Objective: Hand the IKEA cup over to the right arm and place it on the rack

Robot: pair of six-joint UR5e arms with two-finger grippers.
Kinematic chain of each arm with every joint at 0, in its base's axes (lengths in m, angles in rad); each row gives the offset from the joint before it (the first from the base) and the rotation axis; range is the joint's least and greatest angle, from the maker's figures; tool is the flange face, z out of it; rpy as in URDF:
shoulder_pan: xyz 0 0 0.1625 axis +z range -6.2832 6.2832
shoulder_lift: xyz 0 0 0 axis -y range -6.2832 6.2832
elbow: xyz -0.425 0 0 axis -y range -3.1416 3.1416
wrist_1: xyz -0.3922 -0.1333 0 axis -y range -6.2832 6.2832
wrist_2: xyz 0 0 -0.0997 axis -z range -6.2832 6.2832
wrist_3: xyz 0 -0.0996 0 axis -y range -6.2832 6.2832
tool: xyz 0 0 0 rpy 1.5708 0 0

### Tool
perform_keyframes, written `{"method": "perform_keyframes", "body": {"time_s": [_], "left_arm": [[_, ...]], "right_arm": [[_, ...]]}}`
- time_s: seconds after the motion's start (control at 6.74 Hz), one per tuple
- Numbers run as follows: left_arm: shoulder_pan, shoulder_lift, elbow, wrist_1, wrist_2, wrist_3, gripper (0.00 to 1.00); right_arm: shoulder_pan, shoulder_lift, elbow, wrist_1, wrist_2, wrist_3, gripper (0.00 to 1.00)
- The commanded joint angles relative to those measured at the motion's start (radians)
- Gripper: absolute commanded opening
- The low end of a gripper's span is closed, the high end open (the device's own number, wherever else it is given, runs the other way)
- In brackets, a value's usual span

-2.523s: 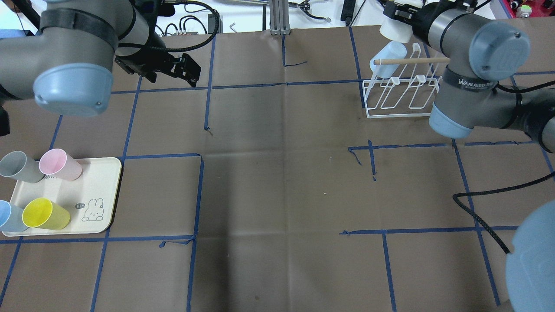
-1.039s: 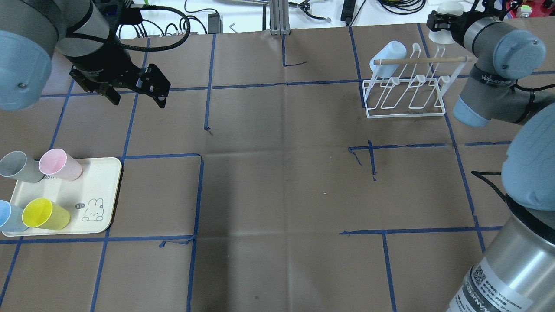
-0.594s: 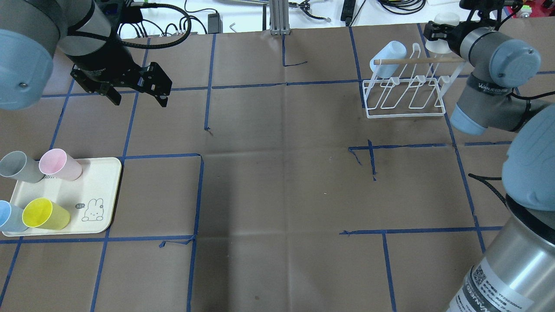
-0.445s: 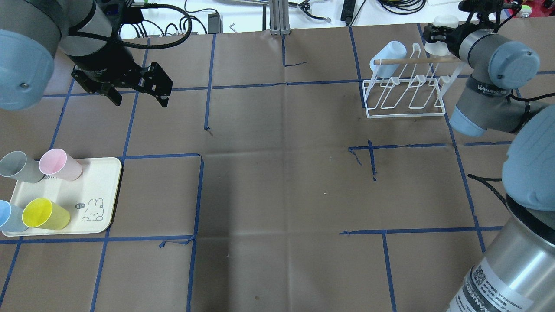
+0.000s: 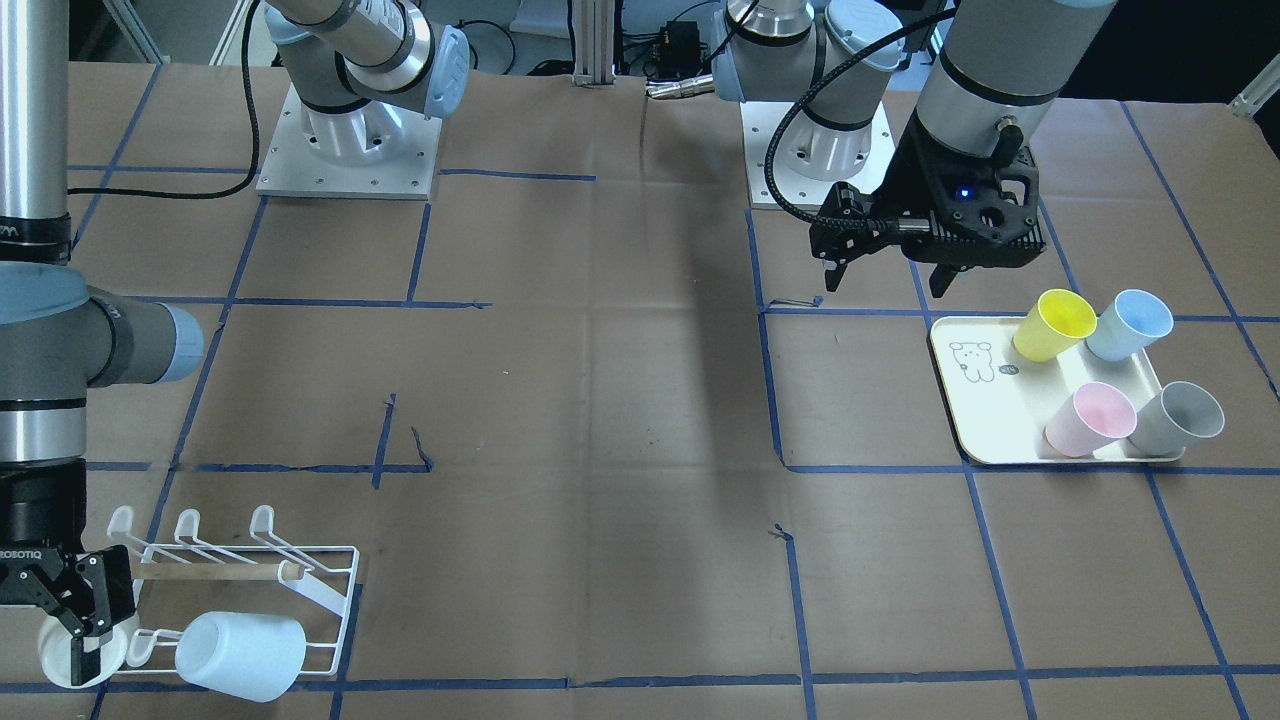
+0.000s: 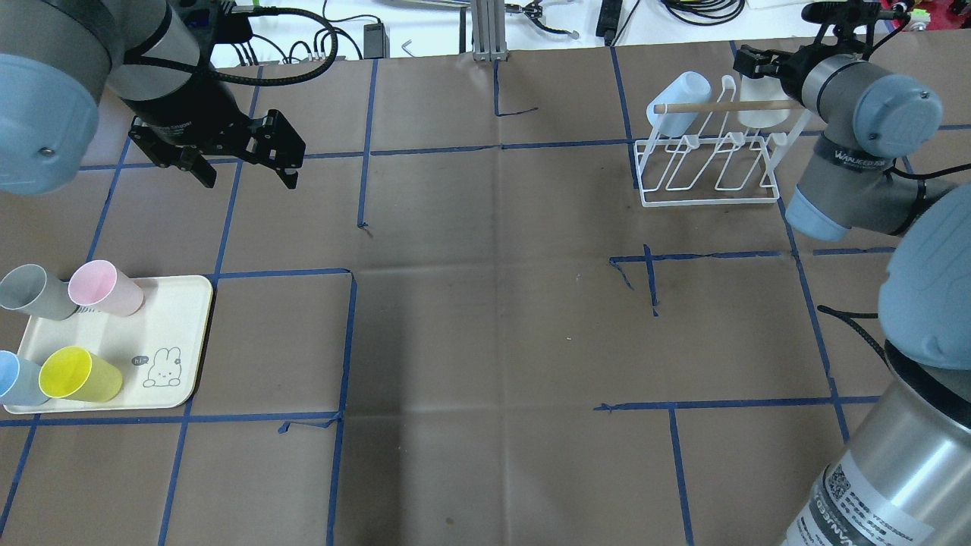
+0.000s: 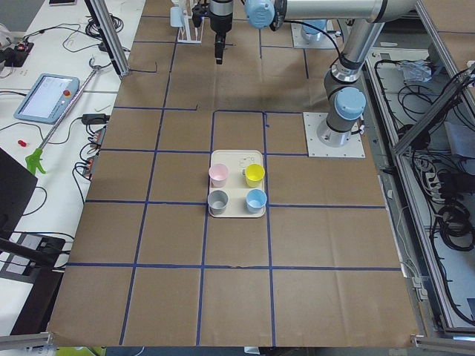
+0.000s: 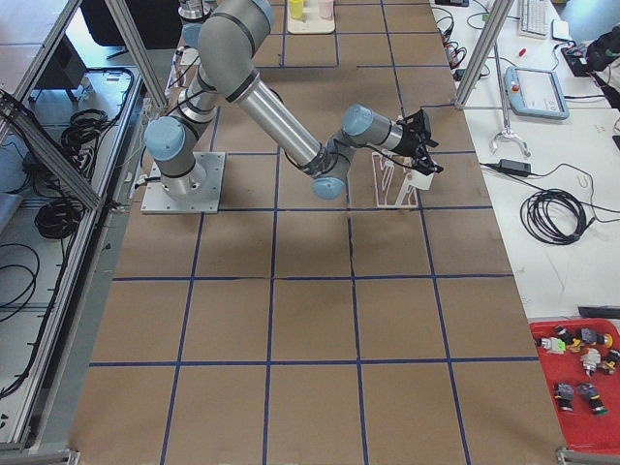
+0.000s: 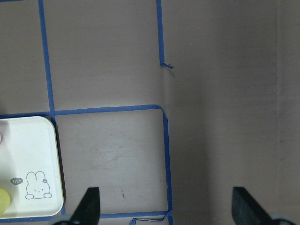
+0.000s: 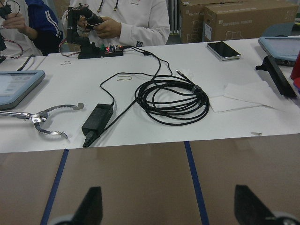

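The white wire rack [image 6: 709, 199] with its wooden dowel [image 6: 721, 107] stands at the far right, seen at the near left in the front view [image 5: 340, 585]. A pale-blue cup [image 6: 680, 91] hangs on its left end. A white cup [image 6: 755, 114] sits at the rack's far right end, behind the dowel, and shows in the front view [image 5: 60, 665]. My right gripper [image 6: 749, 67] is open just above it; its wrist view [image 10: 166, 208] shows nothing between the fingers. My left gripper [image 6: 246, 174] is open and empty above the table's far left.
A cream tray [image 6: 178, 318] at the near left holds a grey cup [image 6: 30, 292], a pink cup [image 6: 106, 288], a yellow cup [image 6: 80, 374] and a blue cup [image 6: 14, 379]. Operators' table with cables lies beyond the far edge.
The right arm carried the white cup to the rack's right end; the cup has dropped behind the dowel, out of the gripper. The left gripper shifted slightly toward the tray.
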Motion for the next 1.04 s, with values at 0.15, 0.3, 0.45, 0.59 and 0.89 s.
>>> {"method": "perform_keyframes", "body": {"time_s": [0.15, 0.3, 0.45, 0.59, 0.89], "left_arm": [[-0.002, 0.01, -0.013, -0.003, 0.0, -0.002, 0.99], [-0.002, 0.014, -0.019, -0.003, 0.0, -0.002, 0.99], [-0.002, 0.014, -0.019, -0.002, 0.0, -0.002, 0.99], [-0.002, 0.013, -0.017, 0.001, 0.0, -0.002, 0.99], [-0.002, 0.01, -0.011, 0.002, 0.0, -0.002, 0.99]], "right_arm": [[0.003, -0.106, -0.005, 0.085, 0.003, -0.001, 1.0], [0.006, -0.157, -0.01, 0.183, 0.003, -0.004, 1.0], [0.014, -0.2, -0.004, 0.243, 0.001, -0.001, 1.0], [0.04, -0.253, -0.004, 0.288, 0.001, 0.0, 1.0], [0.098, -0.336, -0.01, 0.594, -0.005, 0.0, 1.0]]}}
